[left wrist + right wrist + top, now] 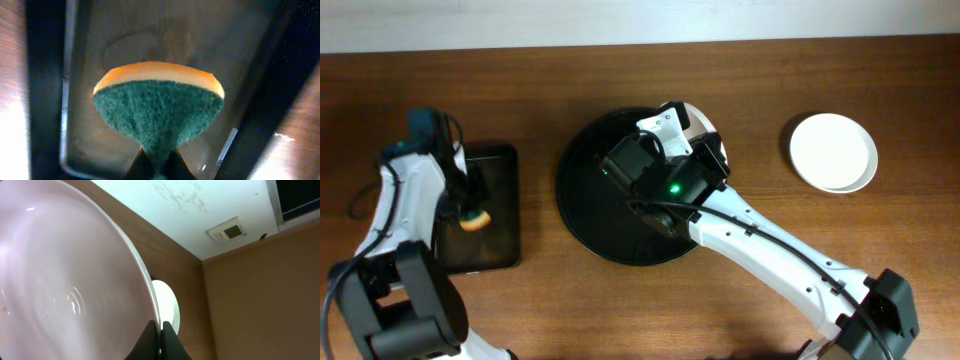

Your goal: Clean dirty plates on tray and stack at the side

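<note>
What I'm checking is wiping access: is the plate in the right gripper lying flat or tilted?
Tilted. The right gripper pinches the plate by its rim; the wrist view shows the table and wall beyond it.

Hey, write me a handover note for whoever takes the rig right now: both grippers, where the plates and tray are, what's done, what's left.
Left gripper: shut on the sponge, over the rectangular tray.
Right gripper: shut on the rim of a plate, held tilted over the round tray.
Side pile: white plates to the right of the round tray; looks like two, count unsure.
Done: no other plate shows on the round tray, though the right arm hides part.
Left: the held plate shows a faint orange speck; just stack it on the pile.
</note>
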`<state>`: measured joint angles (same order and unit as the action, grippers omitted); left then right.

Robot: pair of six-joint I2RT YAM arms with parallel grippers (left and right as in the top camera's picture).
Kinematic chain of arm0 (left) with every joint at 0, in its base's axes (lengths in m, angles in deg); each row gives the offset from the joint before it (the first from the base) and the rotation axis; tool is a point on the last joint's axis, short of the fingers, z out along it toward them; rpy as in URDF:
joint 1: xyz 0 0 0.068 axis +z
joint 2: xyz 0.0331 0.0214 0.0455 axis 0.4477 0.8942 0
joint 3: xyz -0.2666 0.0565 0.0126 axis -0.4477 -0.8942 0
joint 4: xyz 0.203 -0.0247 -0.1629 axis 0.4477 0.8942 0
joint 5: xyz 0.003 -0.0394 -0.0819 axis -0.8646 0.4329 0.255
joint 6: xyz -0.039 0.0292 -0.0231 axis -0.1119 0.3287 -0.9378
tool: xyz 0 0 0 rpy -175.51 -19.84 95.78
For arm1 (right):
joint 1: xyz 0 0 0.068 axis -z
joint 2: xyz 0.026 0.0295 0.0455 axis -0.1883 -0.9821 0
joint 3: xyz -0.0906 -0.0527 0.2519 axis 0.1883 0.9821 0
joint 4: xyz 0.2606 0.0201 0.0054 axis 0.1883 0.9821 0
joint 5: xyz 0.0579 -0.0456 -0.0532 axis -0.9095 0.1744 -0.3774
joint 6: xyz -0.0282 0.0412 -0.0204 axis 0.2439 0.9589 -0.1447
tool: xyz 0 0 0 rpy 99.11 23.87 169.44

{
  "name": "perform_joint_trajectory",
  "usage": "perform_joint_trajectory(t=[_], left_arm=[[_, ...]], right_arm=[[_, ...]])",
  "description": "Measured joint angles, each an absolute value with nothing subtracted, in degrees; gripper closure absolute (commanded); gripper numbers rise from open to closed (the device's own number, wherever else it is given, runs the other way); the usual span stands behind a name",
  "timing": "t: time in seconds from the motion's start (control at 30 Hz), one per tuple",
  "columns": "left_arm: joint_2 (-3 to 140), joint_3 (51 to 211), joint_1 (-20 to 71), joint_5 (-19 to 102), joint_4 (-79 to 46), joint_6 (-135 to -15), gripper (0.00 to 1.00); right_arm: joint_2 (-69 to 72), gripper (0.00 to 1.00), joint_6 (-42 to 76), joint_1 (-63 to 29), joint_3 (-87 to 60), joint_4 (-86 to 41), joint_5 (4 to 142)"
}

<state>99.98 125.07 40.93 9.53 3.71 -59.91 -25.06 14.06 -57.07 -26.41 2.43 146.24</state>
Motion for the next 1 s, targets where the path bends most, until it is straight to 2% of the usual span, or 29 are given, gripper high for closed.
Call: perform_joint_trajectory(t=[0.07, 0.23, 0.43, 0.6, 0.8, 1.0], left_arm=[[100.35, 123.45, 40.90, 9.51, 3.19, -59.60, 0.01], [100.35, 127.54, 40.86, 9.47, 9.39, -59.69, 0.01], [100.07, 141.83, 40.84, 15.28, 18.64, -59.71, 0.01], [97.07, 146.01, 39.26, 21.62, 18.40, -59.69, 0.01], [91.79, 146.42, 34.41, 24.68, 16.93, -59.69, 0.01], [90.47, 146.51, 29.39, 25.25, 16.67, -59.69, 0.01]], right_arm=[[-25.06, 0.95, 14.08, -57.07, -26.41, 2.41, 146.17], [-25.06, 0.96, 15.17, -57.07, -26.41, 2.43, 145.96], [-25.01, 0.96, 17.82, -56.94, -26.43, 2.41, 144.23], [-22.98, 0.96, 20.00, -52.83, -28.07, 2.56, 134.02], [-13.49, 0.96, 21.84, -34.89, -30.81, 4.09, 113.65], [-12.90, 0.96, 23.15, -5.25, -31.24, 8.07, 90.48]])
